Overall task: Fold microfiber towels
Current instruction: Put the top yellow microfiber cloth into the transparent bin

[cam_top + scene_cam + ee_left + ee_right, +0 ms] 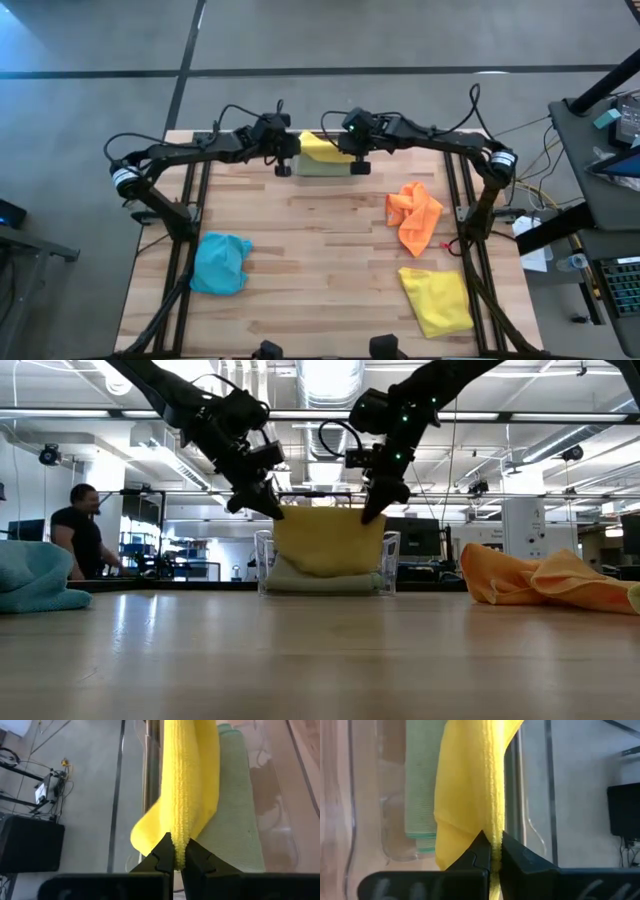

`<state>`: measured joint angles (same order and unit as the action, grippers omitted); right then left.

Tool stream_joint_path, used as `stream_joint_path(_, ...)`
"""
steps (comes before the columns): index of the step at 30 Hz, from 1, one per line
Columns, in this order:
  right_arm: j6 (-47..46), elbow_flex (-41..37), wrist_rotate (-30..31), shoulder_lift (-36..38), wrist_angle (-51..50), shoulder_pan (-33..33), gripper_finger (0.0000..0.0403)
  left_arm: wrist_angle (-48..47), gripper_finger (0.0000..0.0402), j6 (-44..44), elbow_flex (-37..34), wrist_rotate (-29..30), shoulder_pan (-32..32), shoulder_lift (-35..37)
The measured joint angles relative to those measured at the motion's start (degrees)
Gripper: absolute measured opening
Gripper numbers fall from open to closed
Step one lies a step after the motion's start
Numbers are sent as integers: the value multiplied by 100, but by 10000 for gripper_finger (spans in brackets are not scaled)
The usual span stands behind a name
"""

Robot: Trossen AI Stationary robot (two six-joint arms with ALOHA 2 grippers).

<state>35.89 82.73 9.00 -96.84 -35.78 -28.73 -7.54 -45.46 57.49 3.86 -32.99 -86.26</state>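
Holding a folded yellow towel point(329, 540) by its two upper corners, both arms hang it over the clear bin point(387, 565) at the far edge of the table point(320, 260). The left gripper point(262, 503) has its fingers point(162, 855) pinched tight on one corner, and the right gripper point(384, 497) pinches the other corner the same way. A pale green towel point(422, 785) already lies folded in the bin beneath the hanging cloth.

The main risk seems to be the drop. The yellow towel's lower part sags toward the bin's far wall in the wrist views, so if both grips let go from this height the cloth may drape over the rim or land crumpled, undoing the fold. Releasing one corner ahead of the other would likely swing it sideways. Pushing down too far could nudge the light bin.

An orange towel point(414, 213), a blue towel point(220, 263) and a second yellow towel point(437, 299) lie unfolded on the table, well apart from the bin.
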Motion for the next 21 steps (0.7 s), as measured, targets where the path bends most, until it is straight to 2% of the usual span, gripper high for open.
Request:
stream_joint_path(5, 34, -16, 97, 24, 259, -9, 8, 90, 0, 3, 153, 157, -3, 0)
stream_joint_path(12, 357, 124, 767, 116, 765, -17, 8, 758, 0, -90, 394, 418, -3, 2)
stream_joint_path(21, 574, 648, 936, 116, 767, -37, 8, 874, 0, -329, 810, 617, -3, 18)
